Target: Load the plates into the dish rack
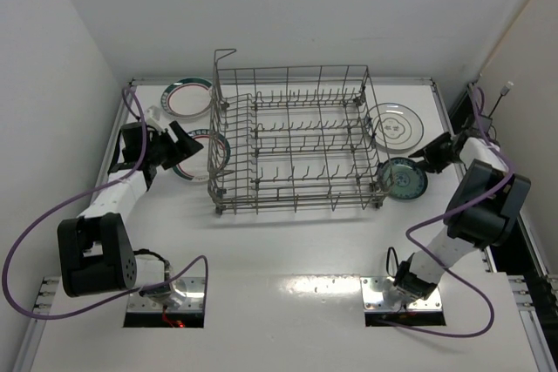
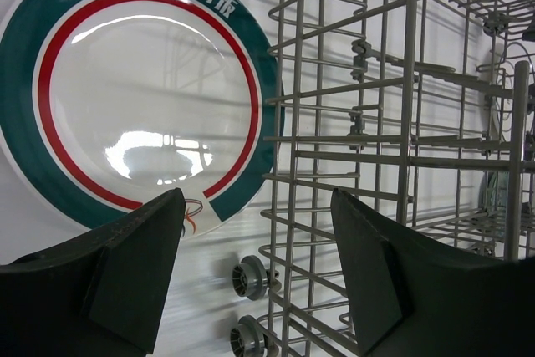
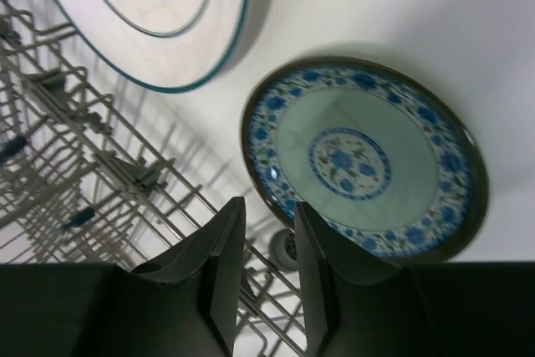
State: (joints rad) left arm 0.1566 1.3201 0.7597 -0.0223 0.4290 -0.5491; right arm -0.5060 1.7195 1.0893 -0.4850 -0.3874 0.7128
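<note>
The grey wire dish rack (image 1: 296, 137) stands mid-table with no plates in it. Left of it lie two white plates with green and red rims, one at the back (image 1: 189, 98) and one beside the rack (image 1: 209, 156). My left gripper (image 1: 187, 147) hovers over the nearer one (image 2: 142, 98), open (image 2: 257, 198) and holding nothing. Right of the rack lie a white plate with thin dark rings (image 1: 394, 124) and a small teal patterned plate (image 1: 403, 179). My right gripper (image 1: 417, 156) hangs between them, its fingers narrowly apart (image 3: 267, 206) and holding nothing, at the teal plate's (image 3: 364, 156) rim.
White walls close in the table on the left, back and right. The rack (image 2: 401, 123) has small grey wheels (image 2: 249, 277) at its base, next to my left fingers. A purple cable loops from each arm. The ringed plate (image 3: 150, 14) lies close to the rack's (image 3: 75, 165) side.
</note>
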